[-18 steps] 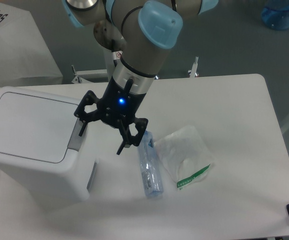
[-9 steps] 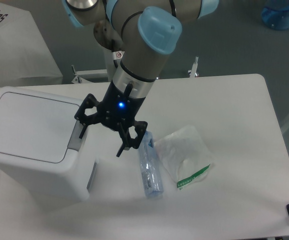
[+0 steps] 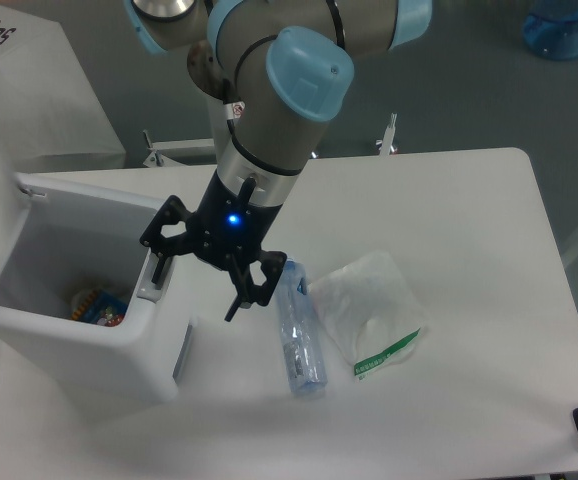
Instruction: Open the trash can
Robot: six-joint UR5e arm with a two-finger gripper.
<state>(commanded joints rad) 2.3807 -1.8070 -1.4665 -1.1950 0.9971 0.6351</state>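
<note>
Large white boxy plastic trash can [image 3: 79, 345] on white desk [image 3: 449, 250], lid raised, interior exposed, black two-finger gripper [image 3: 197, 290] at its grey button strip, fingers spread apart, empty.

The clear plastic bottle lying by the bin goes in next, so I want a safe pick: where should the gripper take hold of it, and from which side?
Grip the clear plastic bottle across its middle, coming straight down from above. It lies flat on the table, long axis running roughly away from the camera, so the fingers should probably straddle its narrow width. Its right flank nearly touches the plastic bag, so a mid-body grip likely avoids snagging it.
</note>
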